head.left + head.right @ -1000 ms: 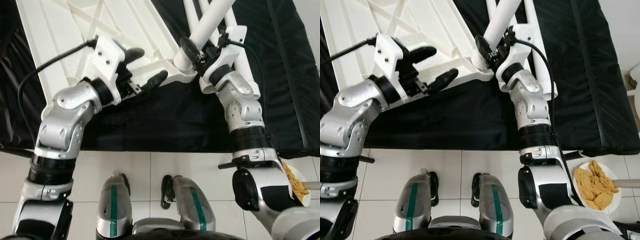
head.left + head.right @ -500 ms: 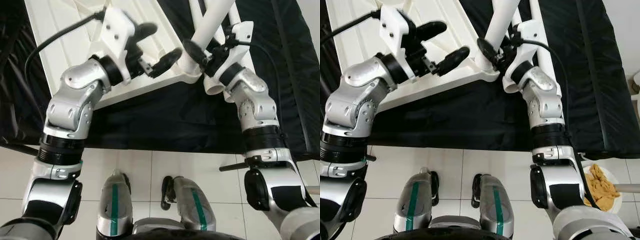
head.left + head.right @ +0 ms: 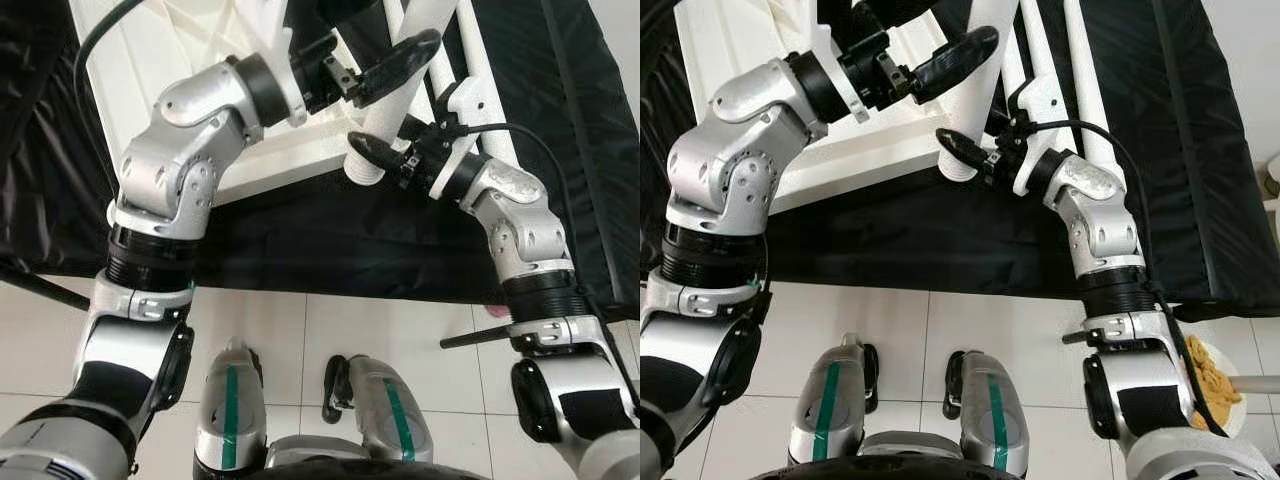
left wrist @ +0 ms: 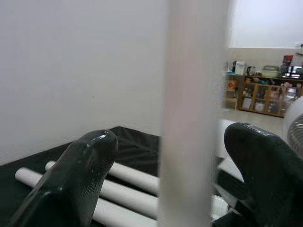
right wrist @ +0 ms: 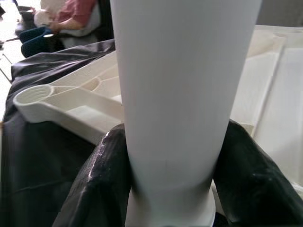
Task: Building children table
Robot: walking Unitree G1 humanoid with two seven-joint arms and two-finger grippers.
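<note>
The white table top lies upside down on a black cloth. My right gripper is shut on a white table leg close to its lower end, which hangs by the table top's near edge. The leg slants up and away. Higher up the same leg, my left gripper is open with one finger on each side of it; one black finger crosses in front of the leg. An empty round corner socket of the table top sits beside the held leg.
More white legs lie side by side on the cloth to the right. A basin with a yellow cloth sits on the tiled floor at the right. My feet stand at the cloth's near edge. A person sits in the background.
My left arm has swung up and to the right, bringing its open fingers around the leg. The right gripper keeps its hold, and the leg's lower end has come nearer.
</note>
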